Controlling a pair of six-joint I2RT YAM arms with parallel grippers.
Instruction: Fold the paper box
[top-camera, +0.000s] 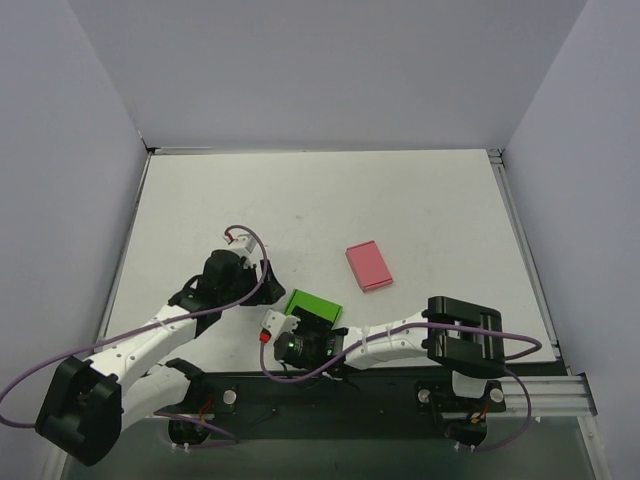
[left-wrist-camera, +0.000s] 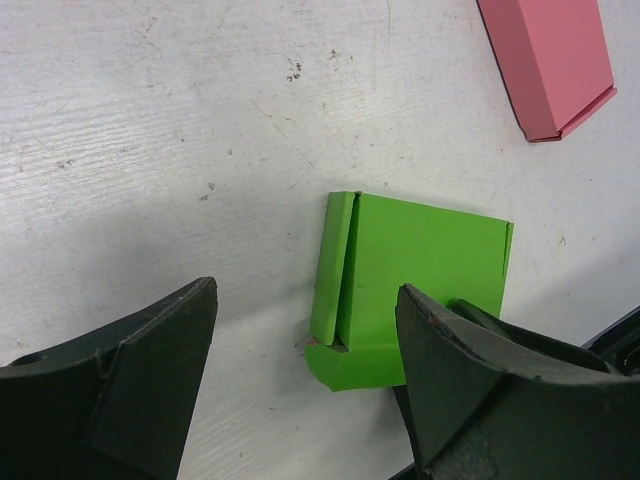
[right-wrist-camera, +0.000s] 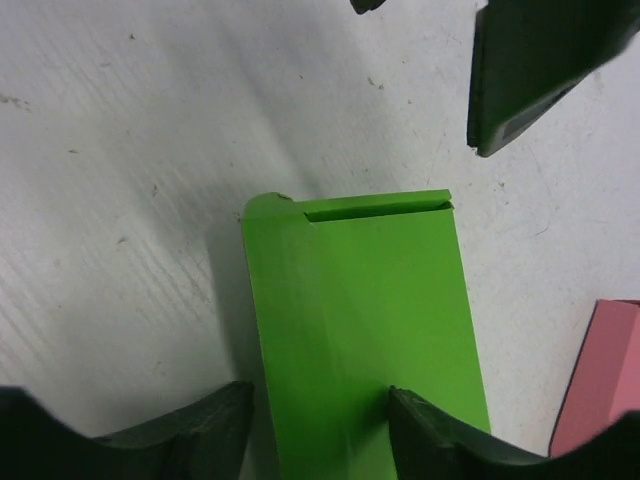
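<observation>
The paper box (top-camera: 315, 303) is bright green and lies flat on the white table near the front edge. In the left wrist view the paper box (left-wrist-camera: 415, 275) shows a narrow side flap on its left and a rounded tab at its near corner. My left gripper (left-wrist-camera: 305, 300) is open, and the box's near corner lies between the fingers, close to the right finger (left-wrist-camera: 470, 380). My right gripper (right-wrist-camera: 320, 395) hovers over the box's (right-wrist-camera: 360, 310) near end with its jaws apart; the left fingertip is at the box's left edge and the right finger overlaps its top face.
A flat pink box (top-camera: 368, 266) lies behind and to the right of the green one, and also shows as the pink box (left-wrist-camera: 548, 60) and at the edge as the pink box (right-wrist-camera: 600, 385). Grey walls enclose the table. A black rail (top-camera: 330, 385) runs along the front.
</observation>
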